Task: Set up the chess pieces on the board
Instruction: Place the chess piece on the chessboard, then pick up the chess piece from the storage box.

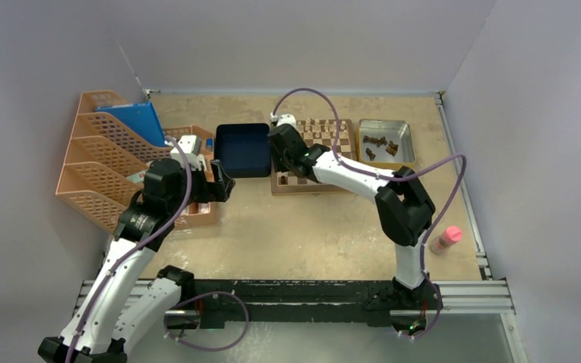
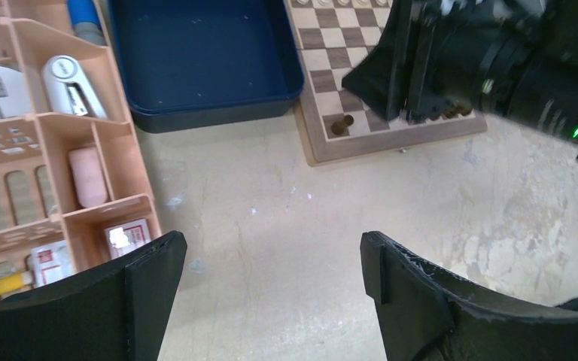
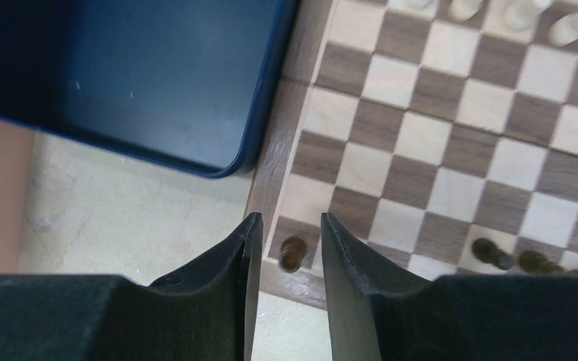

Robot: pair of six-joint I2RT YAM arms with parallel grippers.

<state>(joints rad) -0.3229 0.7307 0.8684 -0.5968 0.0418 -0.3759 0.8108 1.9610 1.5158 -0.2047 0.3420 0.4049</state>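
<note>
At the near left corner of the board, one of the chess pieces is standing upright on a dark square. It is a tiny dark brown man of turned wood with a rounded head. The right gripper is hanging over the board, a little beyond the piece, with its matte black fingers released. They are parted a little, and the piece is standing clear below them.

More dark men are standing further along the same near row, and pale cream ones are lining the far edge. The board is lying flat on the bench, a square of smooth light and dark brown chequers inside a mid-brown wooden border. Its left side is sitting just beside a dark blue tray with rounded corners.

On the board's right, a silver metal tray is holding a loose scatter of further dark pieces. The left gripper is hovering spread wide over the mottled beige bench, grasping nothing, next to a peach plastic organiser with small compartments.
</note>
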